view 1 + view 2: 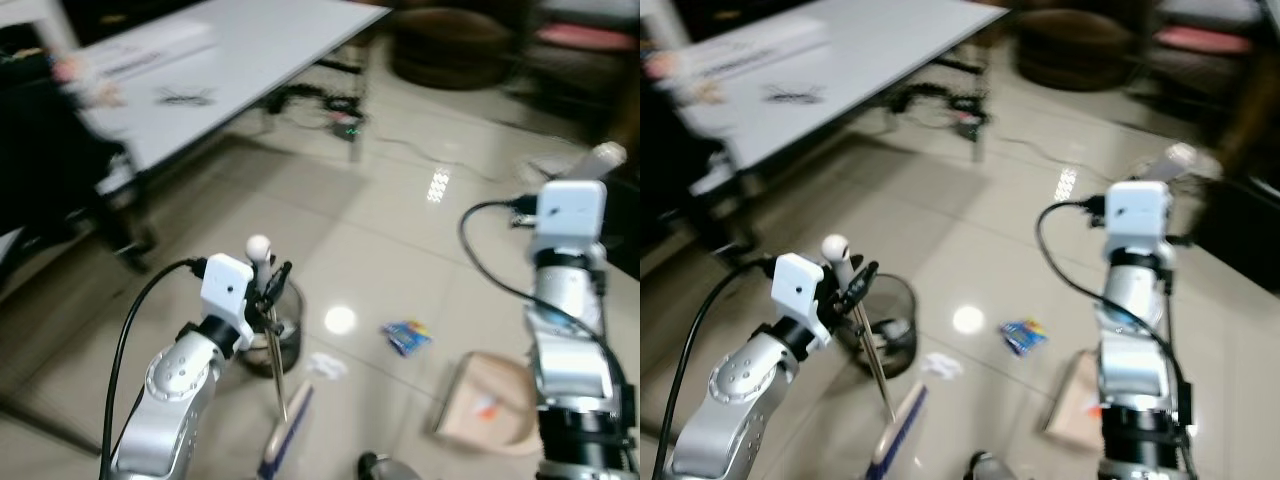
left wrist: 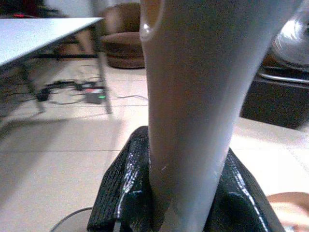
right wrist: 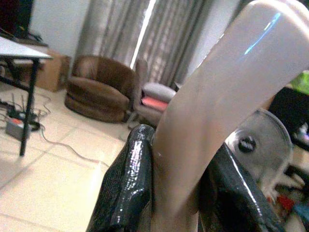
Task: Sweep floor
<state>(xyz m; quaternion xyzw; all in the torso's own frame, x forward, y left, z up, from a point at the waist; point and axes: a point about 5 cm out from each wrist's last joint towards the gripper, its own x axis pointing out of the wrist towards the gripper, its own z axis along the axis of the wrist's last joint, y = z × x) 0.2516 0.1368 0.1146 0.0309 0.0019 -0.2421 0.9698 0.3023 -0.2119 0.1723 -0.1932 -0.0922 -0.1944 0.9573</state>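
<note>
Both tools are gripping handles: the left tool [image 1: 268, 288] is clamping the broom [image 1: 283, 420] upright beside a bin [image 1: 272, 338], the right tool [image 3: 176, 193] is pinching the dustpan [image 1: 490, 405] resting on the floor [image 1: 400, 200] near a blue wrapper [image 1: 406, 336].

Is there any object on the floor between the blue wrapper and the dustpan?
Nothing visible. The blue wrapper lies on bare tile a short way from the dustpan, which the right gripper holds by its handle. The white scrap lies toward the broom, held by the left gripper.
</note>
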